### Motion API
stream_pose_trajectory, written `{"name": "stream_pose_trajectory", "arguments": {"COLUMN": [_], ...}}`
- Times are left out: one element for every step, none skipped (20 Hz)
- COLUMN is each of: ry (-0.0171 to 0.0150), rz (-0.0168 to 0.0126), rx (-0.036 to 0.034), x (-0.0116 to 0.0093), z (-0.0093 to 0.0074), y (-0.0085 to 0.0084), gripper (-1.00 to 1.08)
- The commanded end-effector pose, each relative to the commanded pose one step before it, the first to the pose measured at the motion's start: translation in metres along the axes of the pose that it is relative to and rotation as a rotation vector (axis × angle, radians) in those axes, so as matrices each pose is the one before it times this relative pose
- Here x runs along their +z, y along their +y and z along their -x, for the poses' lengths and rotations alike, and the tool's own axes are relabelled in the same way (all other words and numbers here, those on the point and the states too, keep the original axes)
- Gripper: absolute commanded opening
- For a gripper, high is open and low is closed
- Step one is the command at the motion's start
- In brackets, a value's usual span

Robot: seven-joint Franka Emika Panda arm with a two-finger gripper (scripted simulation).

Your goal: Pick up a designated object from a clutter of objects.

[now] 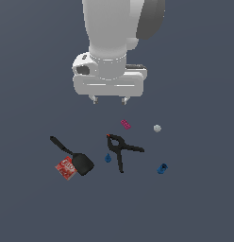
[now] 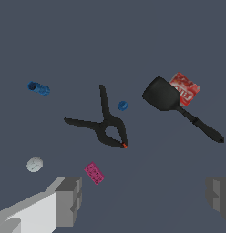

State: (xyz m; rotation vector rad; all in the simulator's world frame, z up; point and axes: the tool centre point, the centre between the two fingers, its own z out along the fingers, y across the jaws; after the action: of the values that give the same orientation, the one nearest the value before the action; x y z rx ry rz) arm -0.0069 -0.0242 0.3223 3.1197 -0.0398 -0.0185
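The tiny magenta studded block (image 1: 125, 124) lies on the grey floor, just beyond the black spring clamp (image 1: 121, 149). It also shows in the wrist view (image 2: 94, 173), near one grey fingertip (image 2: 68, 201). My gripper (image 1: 109, 100) hangs open and empty above the floor, higher than the block and a little toward the exterior view's left of it. In the wrist view the gripper (image 2: 144, 198) has its two fingers wide apart with nothing between them.
A black spatula (image 1: 74, 156) lies partly over a red flat packet (image 1: 65, 168) at the exterior view's left. A small blue piece (image 1: 108, 158) sits beside the clamp, another blue piece (image 1: 162, 168) at the right. A pale little ball (image 1: 157, 128) lies right of the block.
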Motion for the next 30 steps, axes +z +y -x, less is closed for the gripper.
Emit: {"name": "stream_pose_trajectory", "arguments": {"ry": [-0.00064, 0.00013, 0.00012, 0.00011, 0.00012, 0.00014, 0.00018, 0.00023, 0.00025, 0.00026, 0.00028, 0.0003, 0.00033, 0.00035, 0.00038, 0.00041, 0.00044, 0.00048, 0.0005, 0.00052, 0.00054, 0.00056, 0.00059, 0.00061, 0.00064, 0.00068, 0.00071, 0.00075, 0.00079, 0.00083], "rz": [0.00034, 0.00021, 0.00021, 0.00021, 0.00022, 0.00025, 0.00029, 0.00034, 0.00036, 0.00035, 0.00034, 0.00034, 0.00033, 0.0003, 0.00026, 0.00022, 0.00016, 0.00009, 0.0, -0.00008, -0.00017, -0.00025, -0.00034, -0.00043, -0.00051, -0.0006, -0.00068, -0.00077, -0.00085, -0.00094], "rx": [-0.00227, -0.00337, -0.00473, -0.00594, -0.00714, -0.00805, -0.00884, -0.00963, -0.01058, -0.01171, -0.01276, -0.01377, -0.01477, -0.01583, -0.01689, -0.01796, -0.01902, -0.02008, -0.02048, -0.0205, -0.02051, -0.02051, -0.02053, -0.02054, -0.02054, -0.02053, -0.02054, -0.02054, -0.02053, -0.02052], "x": [0.00185, 0.00183, 0.00234, 0.00284, 0.00333, 0.00378, 0.00423, 0.0047, 0.00515, 0.00561, 0.00606, 0.00649, 0.00693, 0.00736, 0.00778, 0.00819, 0.00857, 0.00894, 0.00899, 0.00887, 0.00874, 0.0086, 0.00846, 0.00832, 0.00817, 0.00801, 0.00785, 0.00769, 0.00752, 0.00735], "z": [0.00016, 0.00006, 0.00015, 0.00024, 0.00032, 0.00038, 0.00043, 0.00049, 0.00059, 0.00073, 0.00087, 0.00102, 0.00119, 0.00139, 0.0016, 0.00184, 0.0021, 0.00238, 0.0026, 0.00276, 0.00292, 0.00308, 0.00322, 0.00337, 0.0035, 0.00364, 0.00376, 0.00388, 0.00399, 0.0041], "y": [-0.00018, -0.00043, -0.00067, -0.00084, -0.00105, -0.00117, -0.00127, -0.00136, -0.0015, -0.00169, -0.00185, -0.00202, -0.00218, -0.00237, -0.00256, -0.00277, -0.00298, -0.00321, -0.00334, -0.00342, -0.00351, -0.00359, -0.00368, -0.00378, -0.00387, -0.00397, -0.00408, -0.00419, -0.0043, -0.0044], "gripper": [1.0, 1.0, 1.0, 1.0, 1.0, 1.0, 1.0, 1.0, 1.0, 1.0, 1.0, 1.0, 1.0, 1.0, 1.0, 1.0, 1.0, 1.0, 1.0, 1.0, 1.0, 1.0, 1.0, 1.0, 1.0, 1.0, 1.0, 1.0, 1.0, 1.0]}}
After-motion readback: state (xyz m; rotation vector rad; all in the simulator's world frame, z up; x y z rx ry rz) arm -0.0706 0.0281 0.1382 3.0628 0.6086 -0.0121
